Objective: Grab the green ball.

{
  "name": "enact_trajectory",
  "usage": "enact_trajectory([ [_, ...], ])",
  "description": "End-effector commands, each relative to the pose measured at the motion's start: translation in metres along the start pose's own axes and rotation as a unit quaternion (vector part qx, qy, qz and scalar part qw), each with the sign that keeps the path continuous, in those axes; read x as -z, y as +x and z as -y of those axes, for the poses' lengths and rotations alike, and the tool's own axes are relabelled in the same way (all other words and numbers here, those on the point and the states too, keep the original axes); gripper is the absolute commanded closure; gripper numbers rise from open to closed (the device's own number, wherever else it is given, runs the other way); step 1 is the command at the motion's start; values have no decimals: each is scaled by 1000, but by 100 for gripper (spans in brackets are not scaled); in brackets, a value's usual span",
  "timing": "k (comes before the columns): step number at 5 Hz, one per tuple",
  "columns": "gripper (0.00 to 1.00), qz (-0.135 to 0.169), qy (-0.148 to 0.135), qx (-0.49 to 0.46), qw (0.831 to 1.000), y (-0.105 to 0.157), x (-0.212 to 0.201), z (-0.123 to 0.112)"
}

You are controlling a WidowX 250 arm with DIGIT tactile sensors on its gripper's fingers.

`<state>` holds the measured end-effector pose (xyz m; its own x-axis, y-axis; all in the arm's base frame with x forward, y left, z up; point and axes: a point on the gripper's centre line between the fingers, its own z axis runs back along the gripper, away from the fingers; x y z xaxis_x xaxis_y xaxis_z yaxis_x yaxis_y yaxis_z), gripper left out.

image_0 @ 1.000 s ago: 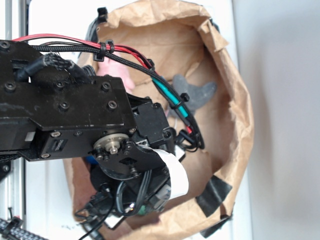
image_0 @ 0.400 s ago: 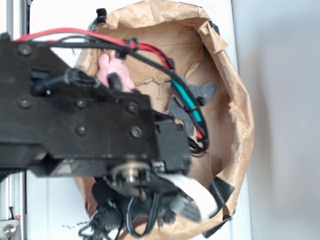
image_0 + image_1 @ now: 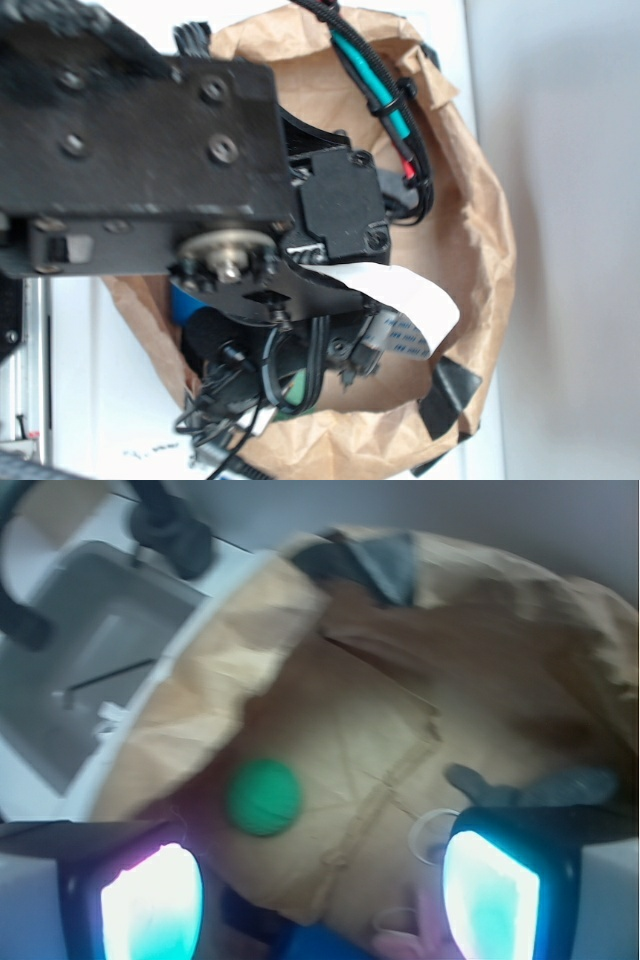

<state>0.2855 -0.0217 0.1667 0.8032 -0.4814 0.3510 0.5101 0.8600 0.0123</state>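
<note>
The green ball [image 3: 264,796] lies on the brown paper floor of the bag, small, round and blurred in the wrist view. My gripper [image 3: 320,900] is open, its two glowing pads [image 3: 150,908] at the bottom corners with nothing between them. The ball sits beyond the fingertips, nearer the left finger and not touching it. In the exterior view the black arm [image 3: 200,150] covers most of the bag and hides the fingers. Only a green sliver [image 3: 300,392] shows under the wrist cables.
The crumpled brown paper bag [image 3: 475,230] walls everything in. Dark tape is stuck on its far rim and a grey piece [image 3: 530,785] lies by the right finger. Pink plush [image 3: 420,935] and a blue bottle [image 3: 320,945] lie close below the gripper. A grey sink [image 3: 90,650] is outside, left.
In the exterior view the arm has swung toward the top of the frame. It now covers the pink rabbit and the grey plush that showed earlier.
</note>
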Motion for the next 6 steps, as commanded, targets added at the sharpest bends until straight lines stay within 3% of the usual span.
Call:
enact_trajectory([
  [1, 0, -44, 69, -17, 997, 15, 52, -30],
  [2, 0, -65, 65, 30, 995, 13, 98, -18],
  [3, 0, -68, 36, 67, 995, 16, 116, 8],
  [4, 0, -56, 4, 99, 993, 14, 117, 33],
  [5, 0, -18, 9, 107, 994, 9, 85, 44],
  [6, 0, 5, 15, 77, 997, 9, 70, 29],
])
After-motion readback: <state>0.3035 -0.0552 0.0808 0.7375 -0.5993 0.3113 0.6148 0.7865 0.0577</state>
